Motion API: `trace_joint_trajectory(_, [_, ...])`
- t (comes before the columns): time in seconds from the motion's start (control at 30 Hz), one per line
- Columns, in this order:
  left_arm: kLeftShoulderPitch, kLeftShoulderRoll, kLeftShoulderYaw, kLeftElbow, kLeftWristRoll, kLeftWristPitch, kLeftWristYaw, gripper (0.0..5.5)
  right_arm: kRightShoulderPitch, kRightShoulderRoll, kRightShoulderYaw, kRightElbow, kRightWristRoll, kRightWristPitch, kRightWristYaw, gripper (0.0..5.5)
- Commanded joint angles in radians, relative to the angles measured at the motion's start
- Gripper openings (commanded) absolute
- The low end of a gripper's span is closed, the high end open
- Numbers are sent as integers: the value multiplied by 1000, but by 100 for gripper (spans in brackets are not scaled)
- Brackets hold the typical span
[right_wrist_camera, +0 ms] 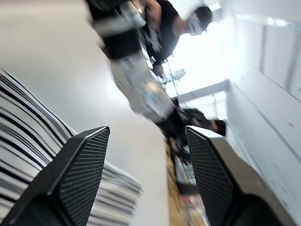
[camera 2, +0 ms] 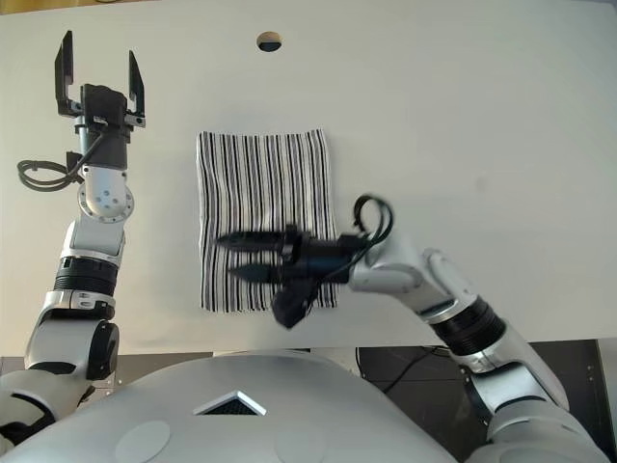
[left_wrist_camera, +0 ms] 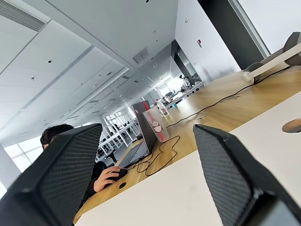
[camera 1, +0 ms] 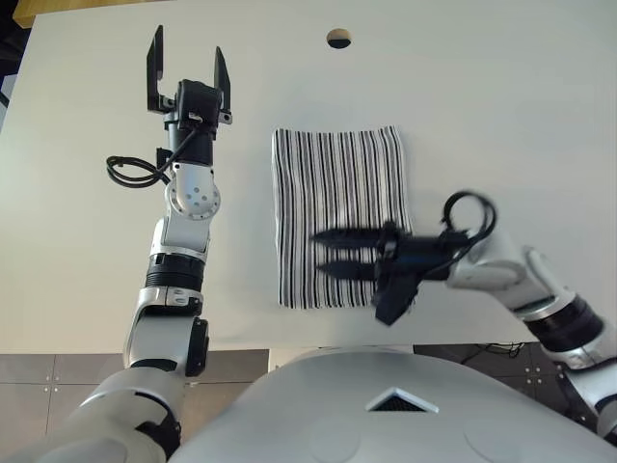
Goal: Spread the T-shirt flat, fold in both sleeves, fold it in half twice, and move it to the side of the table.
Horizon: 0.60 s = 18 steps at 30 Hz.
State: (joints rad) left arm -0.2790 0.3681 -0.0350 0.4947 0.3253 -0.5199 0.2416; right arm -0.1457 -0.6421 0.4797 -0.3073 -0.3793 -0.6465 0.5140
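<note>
The black-and-white striped T-shirt (camera 1: 340,212) lies folded into a neat rectangle on the white table (camera 1: 501,116), near its front edge at the middle. My right gripper (camera 1: 326,251) hovers open over the shirt's front part, its fingers pointing toward my left and holding nothing. The shirt's stripes (right_wrist_camera: 28,136) show below the right gripper's fingers (right_wrist_camera: 80,174). My left gripper (camera 1: 188,69) is raised open and empty over bare table, well to the left of the shirt and pointing away from me. Its two fingers (left_wrist_camera: 230,174) stand wide apart.
A round cable hole (camera 1: 338,39) sits in the table beyond the shirt. Bare tabletop stretches to the right and left of the shirt. The table's front edge (camera 1: 241,349) runs just before the shirt.
</note>
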Motion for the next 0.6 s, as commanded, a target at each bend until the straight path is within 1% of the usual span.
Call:
trace_joint_trajectory(0.03, [4,11,-2,-31,2,10,-37,360,4,-37,-83,112,-100,20,-45,300])
trace_joint_trajectory(0.1, [51,54,-32,-67,31,-16,-92,360,1,-52,-106,220,-178,13,-100,300])
trace_joint_trajectory(0.17, [147,163,-67,-150,96,-92,-170,360,45,-106,-162,256,-211,-32,-160,300])
trace_joint_trajectory(0.27, [398,388,-63,-341,121,-229,-329,360,223,-255,-296,192,-199,-97,-178,300])
trace_joint_trajectory(0.33, [589,523,-35,-466,81,-267,-441,360,372,-352,-403,110,-151,-101,-129,300])
trace_joint_trajectory(0.4, [732,626,11,-542,70,-274,-528,360,484,-429,-483,46,-113,-99,-69,300])
trace_joint_trajectory(0.43, [771,655,29,-562,68,-271,-558,360,511,-448,-501,28,-104,-96,-47,300])
trace_joint_trajectory(0.5, [803,677,36,-590,66,-259,-604,360,522,-464,-492,18,-127,-94,-12,300])
trace_joint_trajectory(0.6, [781,664,-37,-620,88,-248,-684,360,506,-456,-421,37,-189,-115,36,300])
